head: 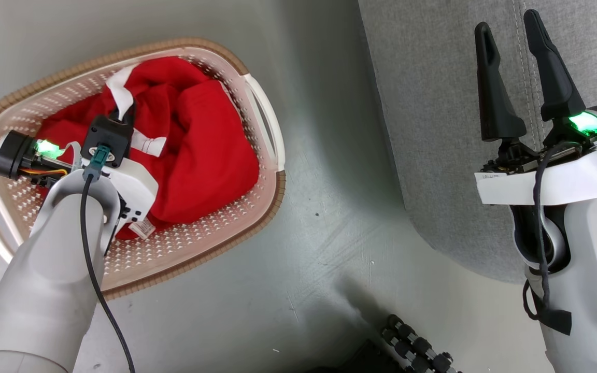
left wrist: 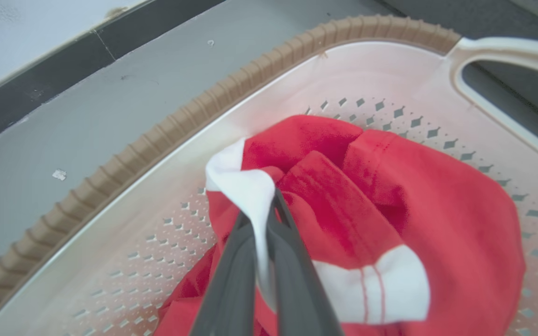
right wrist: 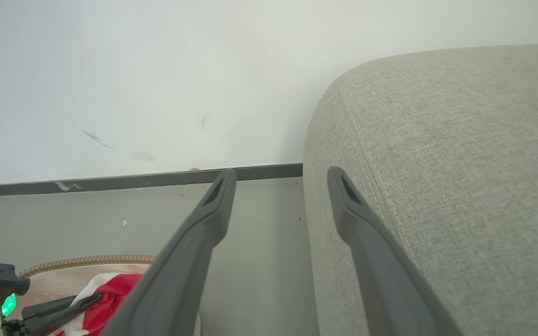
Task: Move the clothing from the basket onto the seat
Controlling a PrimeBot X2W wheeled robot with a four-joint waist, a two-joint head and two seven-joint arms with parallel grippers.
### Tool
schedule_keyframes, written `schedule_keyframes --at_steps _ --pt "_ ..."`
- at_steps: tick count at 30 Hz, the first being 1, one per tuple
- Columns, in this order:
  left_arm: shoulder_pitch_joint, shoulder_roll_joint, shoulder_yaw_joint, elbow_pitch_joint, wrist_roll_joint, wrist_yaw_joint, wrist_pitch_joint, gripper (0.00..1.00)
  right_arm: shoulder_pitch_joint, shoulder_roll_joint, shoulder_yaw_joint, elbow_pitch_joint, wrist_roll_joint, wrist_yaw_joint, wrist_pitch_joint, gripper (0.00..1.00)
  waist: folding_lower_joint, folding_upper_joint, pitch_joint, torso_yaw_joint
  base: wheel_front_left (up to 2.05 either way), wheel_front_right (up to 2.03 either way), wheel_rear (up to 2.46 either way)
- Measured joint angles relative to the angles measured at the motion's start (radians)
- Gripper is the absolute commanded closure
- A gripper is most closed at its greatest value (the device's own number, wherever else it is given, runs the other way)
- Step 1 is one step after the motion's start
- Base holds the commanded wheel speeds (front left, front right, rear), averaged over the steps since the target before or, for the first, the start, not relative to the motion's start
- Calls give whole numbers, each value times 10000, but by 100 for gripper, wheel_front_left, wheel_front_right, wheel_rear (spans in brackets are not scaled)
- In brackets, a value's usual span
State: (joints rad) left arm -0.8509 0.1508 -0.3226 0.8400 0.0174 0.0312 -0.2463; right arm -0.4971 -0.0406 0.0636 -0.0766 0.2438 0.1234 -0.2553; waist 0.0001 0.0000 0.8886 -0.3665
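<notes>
Here, your left pincer (left wrist: 263, 210) was clamped shut on the white collar (left wrist: 238, 179) of the clothing (left wrist: 371, 200). Its two dark fingers were pressed together with a fold of white fabric running down between them. The bite looked narrow, taking only the collar's edge, while the red body of the garment slumped below and to one side.

The clothing lay inside the basket (left wrist: 166, 135), bunched against the perforated wall under the brown rim. The part of the seat (head: 433, 129) in view carried none of it.

To do the lift well, you needed to rise straight up and slowly, letting the fabric unfold and peel away from whatever lay beneath. The red folds looked layered and tangled. A quick pull could have slipped the collar out of that thin grip, dragged a second piece over the rim, or shifted the light basket.

You also needed the trailing hem clear of the rim and the side handle (head: 265, 119) before swinging across the grey floor (head: 329, 207) toward the cushion.

Your right pincer (head: 507, 23) hung wide open and empty over the seat's edge, well apart from the basket. It was well placed to steady a drooping end if the garment sagged on the way over.
</notes>
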Motion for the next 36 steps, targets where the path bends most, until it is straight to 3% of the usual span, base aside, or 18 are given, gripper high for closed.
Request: schedule_keyframes --at_steps 19,27,36 --pt "1066 -259 880 -3513 -1183 -79 -61 100 1 -12 -105 623 -974 0 0 0 -1 0 -1450 764 0 0 0" --pt "1498 -63 1127 -4451 -1400 -92 -63 100 27 -17 -88 932 -1267 0 0 0 0 0 -2269 1126 0 0 0" --pt "1898 140 1139 -5087 -1509 -422 -75 100 411 -31 86 1241 -1670 0 0 0 -1 1 -3359 1535 0 0 0"
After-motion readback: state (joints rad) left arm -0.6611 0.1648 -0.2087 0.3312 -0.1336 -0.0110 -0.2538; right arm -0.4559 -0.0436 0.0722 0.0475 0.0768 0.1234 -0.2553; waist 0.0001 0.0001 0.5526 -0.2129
